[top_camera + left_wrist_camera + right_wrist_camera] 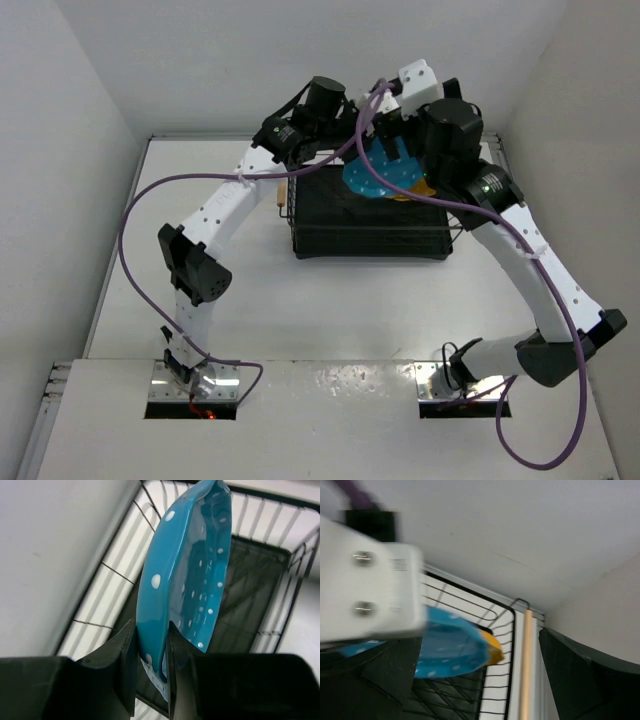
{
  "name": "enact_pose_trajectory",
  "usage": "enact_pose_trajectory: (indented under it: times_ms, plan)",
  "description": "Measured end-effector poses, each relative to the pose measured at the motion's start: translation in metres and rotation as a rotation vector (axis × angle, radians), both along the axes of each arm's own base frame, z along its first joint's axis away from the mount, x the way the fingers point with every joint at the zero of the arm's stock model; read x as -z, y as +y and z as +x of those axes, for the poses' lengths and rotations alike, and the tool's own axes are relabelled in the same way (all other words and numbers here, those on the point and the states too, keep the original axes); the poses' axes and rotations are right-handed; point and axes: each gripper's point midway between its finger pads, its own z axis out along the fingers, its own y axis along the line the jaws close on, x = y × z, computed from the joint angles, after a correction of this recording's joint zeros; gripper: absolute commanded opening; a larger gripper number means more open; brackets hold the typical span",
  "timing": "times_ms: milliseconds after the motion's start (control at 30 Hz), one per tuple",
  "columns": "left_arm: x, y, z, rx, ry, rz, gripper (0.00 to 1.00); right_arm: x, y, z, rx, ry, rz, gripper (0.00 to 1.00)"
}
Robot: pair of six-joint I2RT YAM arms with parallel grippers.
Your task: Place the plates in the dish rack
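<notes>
When looked at from overhead, hard to read either claw: only the teal plate (380,175) tipped above the far side of the dish rack (370,235), with a sliver of yellow plate (425,188) poking out on its right and both arms crowded over them, well back on the white table (300,310). Settled by the left wrist view: left claw (150,630) clamped on the teal plate's rim, one finger against each face, holding it on edge and nearly upright over the rack's wire wall and black tray. Glossy blue, scattered white dots inside and out, wavy edge. Seen only from the right wrist: right claw (479,645) spread wide, gripping nothing, above the rack's corner near a wooden handle (526,665); teal plate overlapping the yellow one, whose orange edge peeks out past it. Cannot tell whether the yellow plate sits between the wires or leans on the teal.
</notes>
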Motion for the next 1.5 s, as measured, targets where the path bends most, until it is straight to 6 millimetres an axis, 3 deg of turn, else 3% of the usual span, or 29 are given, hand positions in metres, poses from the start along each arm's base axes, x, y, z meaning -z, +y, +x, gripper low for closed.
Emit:
enact_pose_trajectory:
  times_ms: [133,333,467,600,700,800,900,967,1100,1367,1500]
  plan:
    - [0.028,0.015,-0.005,0.046,0.157,0.010,0.00,-0.001,-0.017,0.005,-0.021,-0.024,-0.033,0.99]
    - [0.034,0.047,0.009,0.036,0.257,-0.041,0.00,0.067,-0.038,-0.049,-0.140,0.079,-0.066,0.99]
    - [0.033,0.055,0.017,0.016,0.251,-0.048,0.00,0.077,-0.068,-0.059,-0.053,0.088,-0.009,0.99]
    - [0.032,0.042,0.013,0.047,0.210,-0.027,0.00,0.072,-0.116,-0.041,0.206,0.115,0.109,0.99]
    - [0.032,0.021,0.007,0.085,0.172,-0.016,0.00,0.063,-0.159,-0.004,0.400,0.119,0.263,0.99]
    - [0.037,-0.003,0.000,0.129,0.136,0.002,0.00,0.095,-0.193,0.015,0.515,0.173,0.390,0.98]
    - [0.048,-0.025,-0.010,0.174,0.116,0.035,0.00,0.129,-0.217,0.018,0.563,0.203,0.481,0.98]
    - [0.056,-0.036,-0.016,0.197,0.093,0.071,0.00,0.144,-0.222,0.020,0.550,0.228,0.528,0.98]
    - [0.069,-0.054,-0.021,0.216,0.041,0.124,0.00,0.150,-0.222,0.040,0.484,0.224,0.598,0.97]
    - [0.107,-0.069,0.005,0.147,-0.022,0.209,0.00,0.173,-0.214,0.055,0.402,0.221,0.626,0.97]
    - [0.108,-0.068,0.013,0.118,-0.038,0.214,0.00,0.175,-0.213,0.066,0.376,0.201,0.622,0.97]
